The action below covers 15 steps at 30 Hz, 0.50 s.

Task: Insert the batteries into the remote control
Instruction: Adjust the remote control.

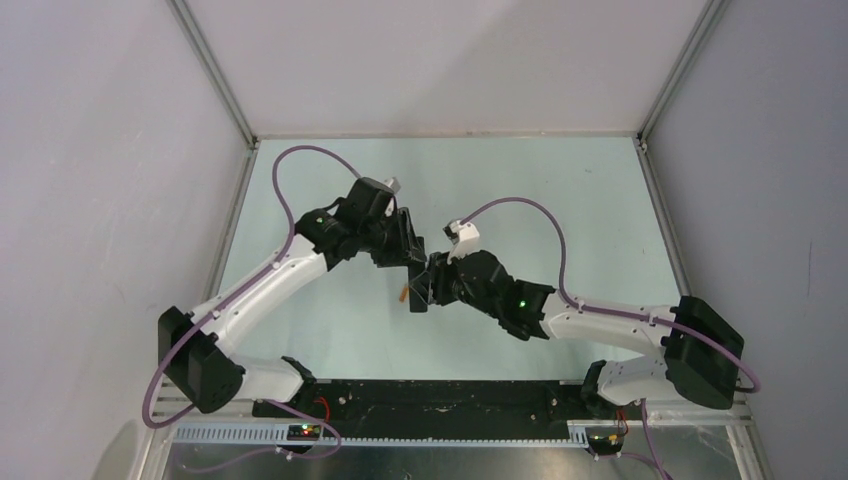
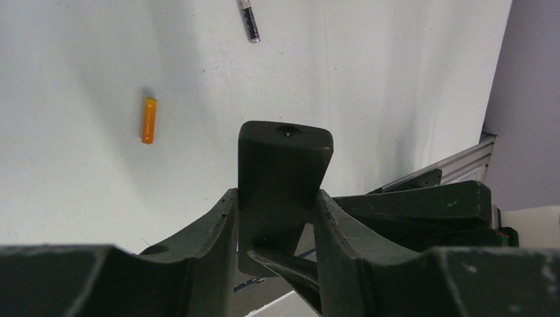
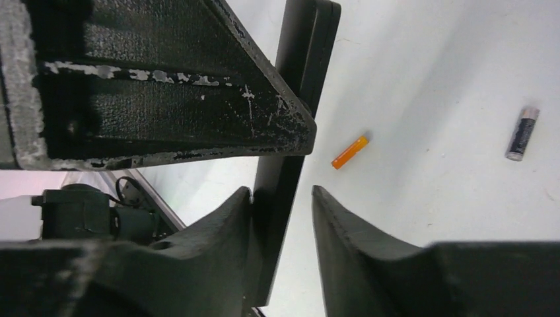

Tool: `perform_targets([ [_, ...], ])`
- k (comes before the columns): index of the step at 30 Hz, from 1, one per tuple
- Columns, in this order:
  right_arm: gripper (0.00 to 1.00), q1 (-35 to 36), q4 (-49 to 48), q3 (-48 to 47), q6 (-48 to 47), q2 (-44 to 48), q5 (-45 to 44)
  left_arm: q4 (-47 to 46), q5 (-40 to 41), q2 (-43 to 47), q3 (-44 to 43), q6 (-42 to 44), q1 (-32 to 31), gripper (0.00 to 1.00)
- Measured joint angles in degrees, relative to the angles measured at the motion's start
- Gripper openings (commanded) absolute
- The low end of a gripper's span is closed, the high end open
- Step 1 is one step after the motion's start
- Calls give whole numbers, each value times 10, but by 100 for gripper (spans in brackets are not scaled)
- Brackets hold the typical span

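The left arm [image 1: 265, 285] and the right arm [image 1: 600, 322] are reaching in from their bases at the near edge of the pale green table [image 1: 330, 345] and meeting over its middle. Just on the near side of that meeting point, the orange battery [image 1: 403, 295] is lying flat on the table, partly hidden under the grippers in the top view. Above it, the left gripper [image 2: 277, 198] is clenching the remote control [image 2: 284, 155]. Its two fingers are pressing on either side of the black bar near one end, so the remote is hanging in the air, clear of the table, with its rounded end sticking out past the fingertips. The right gripper [image 3: 280, 195] is straddling the same bar. In its own wrist view the remote is running edge-on between the fingers, lying against one of them while a gap is showing on the other side, so these jaws are standing released rather than gripping. Farther out on the table, at the top of the left wrist view, the dark battery [image 2: 249, 20] with its pale tip is lying loose, well apart from the orange one. Both batteries are resting on the bare surface, away from the remote.
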State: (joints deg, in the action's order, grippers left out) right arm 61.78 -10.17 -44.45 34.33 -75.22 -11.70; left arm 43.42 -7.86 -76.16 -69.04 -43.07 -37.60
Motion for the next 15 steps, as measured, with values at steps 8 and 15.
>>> perform_targets([
  [8, 9, -1, -4, -8, 27, -10, 9, 0, 0, 14, 0, 3, 0, 21],
  [15, 0, -2, -8, -8, 29, -5, 24, 7, 2, 30, 0, 21, 1, 60],
])
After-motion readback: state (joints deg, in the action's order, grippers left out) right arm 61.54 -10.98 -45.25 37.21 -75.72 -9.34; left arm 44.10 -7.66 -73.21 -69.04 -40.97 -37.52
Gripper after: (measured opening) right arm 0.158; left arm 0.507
